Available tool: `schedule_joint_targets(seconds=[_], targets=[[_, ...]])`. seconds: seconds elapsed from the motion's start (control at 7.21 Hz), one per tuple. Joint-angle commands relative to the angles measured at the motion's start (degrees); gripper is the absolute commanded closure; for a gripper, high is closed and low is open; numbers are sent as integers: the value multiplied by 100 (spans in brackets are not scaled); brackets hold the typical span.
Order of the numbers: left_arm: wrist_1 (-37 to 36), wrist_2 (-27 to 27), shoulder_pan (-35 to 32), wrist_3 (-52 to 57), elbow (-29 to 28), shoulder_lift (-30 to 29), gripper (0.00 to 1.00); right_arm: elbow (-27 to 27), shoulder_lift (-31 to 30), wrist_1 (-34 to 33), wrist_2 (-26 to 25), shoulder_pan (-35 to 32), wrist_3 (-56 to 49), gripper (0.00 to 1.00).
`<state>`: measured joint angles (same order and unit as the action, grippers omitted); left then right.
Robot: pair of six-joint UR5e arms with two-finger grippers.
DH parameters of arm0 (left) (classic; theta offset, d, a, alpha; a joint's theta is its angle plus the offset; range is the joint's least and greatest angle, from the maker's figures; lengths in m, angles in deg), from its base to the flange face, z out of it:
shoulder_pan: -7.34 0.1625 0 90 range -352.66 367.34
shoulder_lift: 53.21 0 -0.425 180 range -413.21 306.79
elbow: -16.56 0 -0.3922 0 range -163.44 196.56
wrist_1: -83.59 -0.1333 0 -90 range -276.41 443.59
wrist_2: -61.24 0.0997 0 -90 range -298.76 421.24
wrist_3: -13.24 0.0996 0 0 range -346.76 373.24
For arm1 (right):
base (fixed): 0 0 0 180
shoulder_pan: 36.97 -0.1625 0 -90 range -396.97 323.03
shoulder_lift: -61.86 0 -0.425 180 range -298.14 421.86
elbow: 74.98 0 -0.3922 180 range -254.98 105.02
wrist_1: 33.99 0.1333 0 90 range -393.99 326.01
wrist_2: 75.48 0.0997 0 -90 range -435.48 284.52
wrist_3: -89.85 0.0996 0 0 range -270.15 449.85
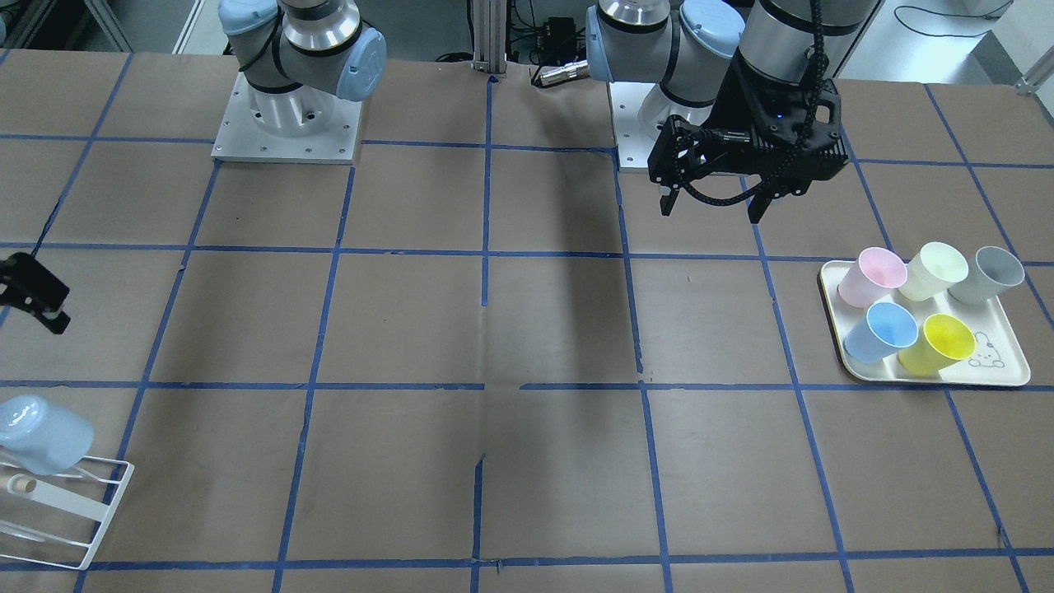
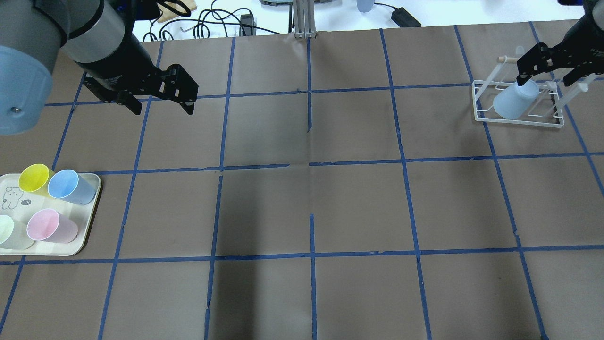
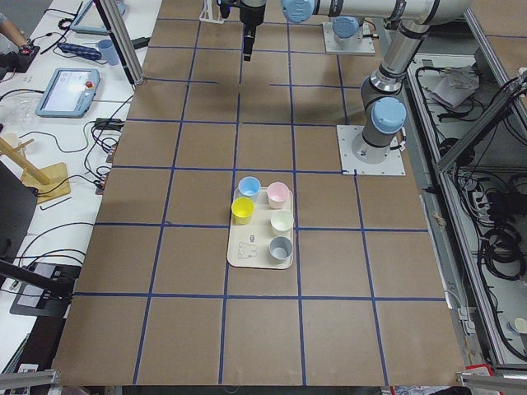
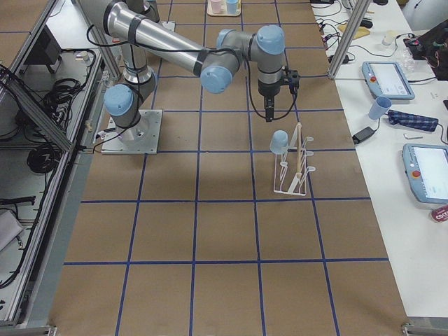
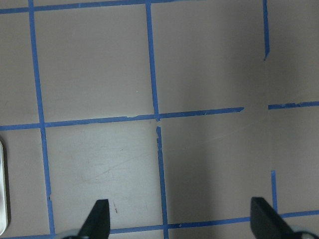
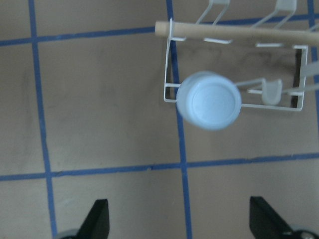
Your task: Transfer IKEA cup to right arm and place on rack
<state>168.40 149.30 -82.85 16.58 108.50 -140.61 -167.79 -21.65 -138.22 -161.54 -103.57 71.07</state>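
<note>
Brown-papered table [image 2: 302,212] with blue tape grid, pale blue cup [image 2: 514,101] upended on a prong at one end of the white rack [image 2: 519,123], base up, mouth down, long axis slanted off vertical, right gripper [image 2: 543,78] above it, spread wide, empty, left gripper [image 2: 163,106] likewise wide, empty, well apart.

You see the IKEA cup [image 6: 209,101] as smooth, faintly glossy pale-blue plastic. The rack [image 1: 109,512] is white-coated wire, with a bare matt wooden dowel [image 6: 239,34] at twelve o'clock of the cup in the right wrist view. The table [image 2: 358,208] wears matt brown paper gridded with blue tape [image 2: 309,71].
</note>
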Motion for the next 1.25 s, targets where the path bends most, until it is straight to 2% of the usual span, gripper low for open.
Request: schedule_joint_targets(seconds=[0.0, 0.28, 0.55, 0.83, 1.11], targets=[[0, -9, -7, 0, 0, 3, 0, -9, -743, 1104, -164, -421, 416, 0], [9, -9, 2, 0, 0, 3, 0, -27, -1105, 1544, -577, -1290, 996, 0], [9, -26, -7, -17, -17, -5, 0, -9, -1132, 1757, -578, -2047, 1690, 0], [9, -26, -7, -9, -17, 3, 0, -53, -1158, 1774, -482, -2295, 2026, 0], [0, -9, -7, 0, 0, 3, 0, -27, -1133, 1783, -499, -2244, 1965, 0]])
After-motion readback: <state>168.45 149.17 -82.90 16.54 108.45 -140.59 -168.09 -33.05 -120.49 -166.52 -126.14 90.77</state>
